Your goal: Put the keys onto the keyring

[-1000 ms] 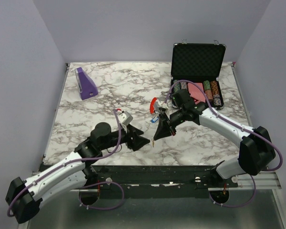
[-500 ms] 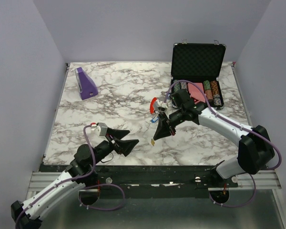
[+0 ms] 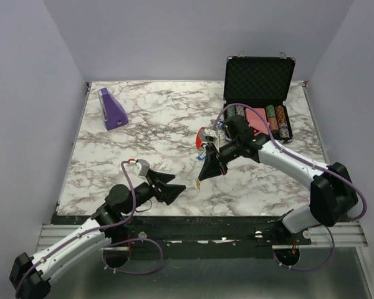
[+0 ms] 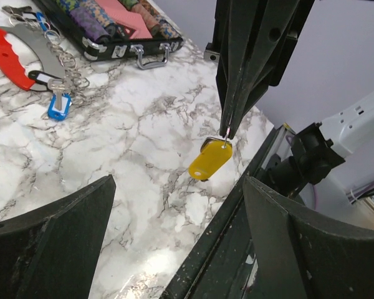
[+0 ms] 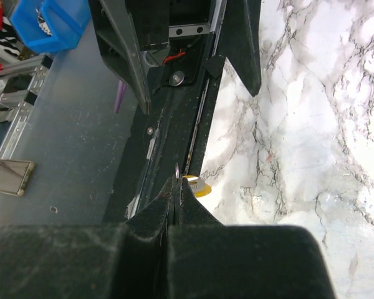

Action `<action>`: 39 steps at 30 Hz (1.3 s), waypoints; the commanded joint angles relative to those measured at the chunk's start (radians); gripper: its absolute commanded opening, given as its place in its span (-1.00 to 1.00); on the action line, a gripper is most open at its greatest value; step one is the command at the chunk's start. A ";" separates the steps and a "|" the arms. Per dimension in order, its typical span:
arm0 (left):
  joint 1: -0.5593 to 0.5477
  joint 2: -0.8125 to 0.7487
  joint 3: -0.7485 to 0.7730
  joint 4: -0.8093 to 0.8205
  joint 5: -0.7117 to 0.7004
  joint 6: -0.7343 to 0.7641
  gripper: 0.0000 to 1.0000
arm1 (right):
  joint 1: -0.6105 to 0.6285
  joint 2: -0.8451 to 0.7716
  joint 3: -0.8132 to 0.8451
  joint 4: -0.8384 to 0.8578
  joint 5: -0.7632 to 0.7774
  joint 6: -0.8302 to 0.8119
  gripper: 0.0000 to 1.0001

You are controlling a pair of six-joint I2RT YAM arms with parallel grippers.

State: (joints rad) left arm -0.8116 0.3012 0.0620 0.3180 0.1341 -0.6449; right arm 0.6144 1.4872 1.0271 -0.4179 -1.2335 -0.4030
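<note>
at the far left of the marble table (image 3: 143,124) stands a purple wedge (image 3: 112,109), well apart from everything else. nearer the front edge, the left gripper (image 3: 176,182) hovers well above the marble with its two fingers spread wide and nothing between them; it points to the right, toward the other arm. just beside it, the right gripper (image 4: 227,128) reaches in from the right with its fingers pressed tight together, their tips pinching a thin metal loop from which the yellow key (image 4: 210,160) hangs. the key dangles well above the table near the front edge, in line with the gap between the left fingers; its lower end is clear of the marble. behind the right gripper, further back on the table, lies the keyring (image 4: 40,53): a red crescent, a grey curved piece and a short run of small rings, with a blue key (image 4: 59,106) and a dark tag lying against those rings. at the far right an open black case (image 3: 258,78) holds rows of poker chips (image 3: 277,118).
</note>
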 commanded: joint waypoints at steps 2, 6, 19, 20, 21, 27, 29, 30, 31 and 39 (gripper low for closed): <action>0.002 0.124 0.035 0.160 0.111 0.034 0.79 | 0.002 0.018 -0.021 0.077 -0.006 0.081 -0.99; 0.002 0.156 0.041 0.196 0.127 0.044 0.76 | -0.004 0.022 -0.027 0.103 -0.009 0.113 -0.99; 0.002 0.119 0.010 0.224 0.124 0.040 0.60 | -0.010 0.042 -0.061 0.226 -0.038 0.237 -0.99; 0.002 0.115 0.004 0.228 0.124 0.042 0.60 | -0.010 0.044 -0.059 0.232 -0.040 0.242 -0.99; 0.002 0.113 -0.001 0.233 0.121 0.044 0.60 | -0.010 0.044 -0.062 0.235 -0.044 0.245 -0.99; 0.002 0.113 -0.002 0.245 0.113 0.037 0.60 | -0.010 0.042 -0.073 0.268 -0.063 0.274 -0.99; 0.002 0.127 0.002 0.256 0.116 0.027 0.54 | -0.011 0.042 -0.075 0.277 -0.063 0.283 -0.99; 0.003 0.137 0.004 0.260 0.114 0.021 0.50 | -0.010 0.042 -0.075 0.280 -0.063 0.288 -0.99; 0.003 0.148 0.004 0.271 0.117 0.014 0.44 | -0.010 0.042 -0.075 0.284 -0.064 0.293 -0.99; 0.005 0.298 0.018 0.369 0.165 0.004 0.02 | -0.010 0.041 -0.087 0.324 -0.086 0.334 -0.99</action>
State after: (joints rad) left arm -0.8116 0.5278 0.0711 0.5961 0.2459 -0.6357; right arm 0.6067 1.5227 0.9569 -0.1375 -1.2751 -0.0990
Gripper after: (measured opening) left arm 0.556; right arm 0.009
